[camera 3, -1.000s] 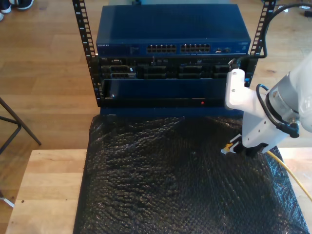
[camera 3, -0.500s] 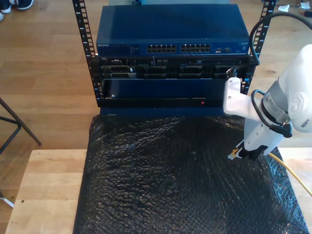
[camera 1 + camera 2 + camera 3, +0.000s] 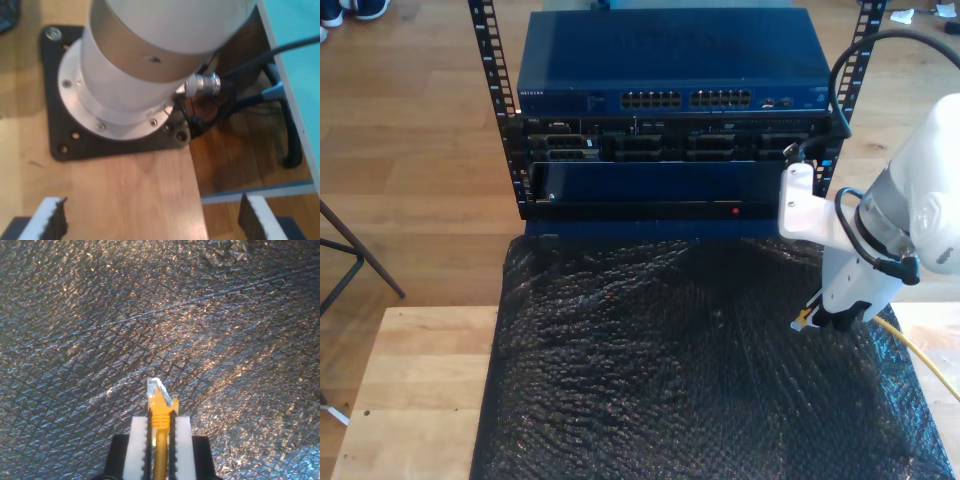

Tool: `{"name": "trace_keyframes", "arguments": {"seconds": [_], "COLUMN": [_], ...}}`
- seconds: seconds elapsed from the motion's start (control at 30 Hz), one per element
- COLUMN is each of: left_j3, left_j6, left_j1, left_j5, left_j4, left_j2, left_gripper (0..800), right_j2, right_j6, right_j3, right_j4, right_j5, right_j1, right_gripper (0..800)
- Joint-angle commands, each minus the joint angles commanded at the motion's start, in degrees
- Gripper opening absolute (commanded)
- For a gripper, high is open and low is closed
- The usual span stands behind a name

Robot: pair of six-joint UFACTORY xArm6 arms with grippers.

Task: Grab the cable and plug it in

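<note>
The yellow-orange cable (image 3: pixel 160 440) runs between the white pads of my second gripper (image 3: pixel 160 427), which is shut on it just behind the clear plug (image 3: pixel 157 390). The plug points out over the black bubble-wrap sheet (image 3: pixel 150 315). In the exterior view my second gripper (image 3: pixel 820 318) hangs low over the sheet at the view's right, with the cable (image 3: pixel 920 355) trailing off toward the lower right. The blue network switch (image 3: pixel 670 70) with its rows of ports (image 3: pixel 688 99) sits in the rack at the back. My first gripper (image 3: pixel 150 220) is open over a wooden tabletop, its pads (image 3: pixel 52 220) empty.
The black sheet (image 3: pixel 700 370) covers a wooden table (image 3: pixel 420 390). Rack posts (image 3: pixel 492 70) flank the switch, with darker gear (image 3: pixel 660 165) below it. An arm's base on a black plate (image 3: pixel 120 90) and its black cables (image 3: pixel 250 95) stand ahead of my first gripper, by the table's edge.
My second gripper has drifted toward the exterior view's right and slightly down with the cable, and its wrist has turned, so the plug sits closer under the hand.
</note>
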Motion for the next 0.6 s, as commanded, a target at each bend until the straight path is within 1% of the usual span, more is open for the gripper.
{"name": "trace_keyframes", "arguments": {"seconds": [0.1, 0.23, 0.3, 0.4, 0.6], "left_j3": [2.4, 3.4, 5.5, 6.1, 6.9], "left_j6": [2.5, 7.0, 8.2, 8.9, 13.3], "left_j1": [2.4, 6.0, 6.9, 7.1, 7.1], "left_j5": [-1.3, -1.3, -1.8, -2.7, -3.1], "left_j4": [1.0, 1.1, 1.1, 1.1, 0.8], "left_j2": [-0.2, -1.1, -1.4, -2.1, -1.9], "left_gripper": [800, 800, 800, 800, 800], "right_j2": [0.0, 0.0, 0.0, 0.0, -0.3], "right_j6": [0.0, 0.0, -0.1, -0.2, -0.3], "right_j3": [0.1, 0.3, 0.4, 0.5, 1.0], "right_j4": [0.0, 0.0, -0.1, -0.1, -0.1], "right_j5": [0.0, 0.0, 0.0, 0.1, 0.0], "right_j1": [0.0, 0.0, -0.1, -0.1, -0.3], "right_gripper": [0, 0, 0, 0, 0]}}
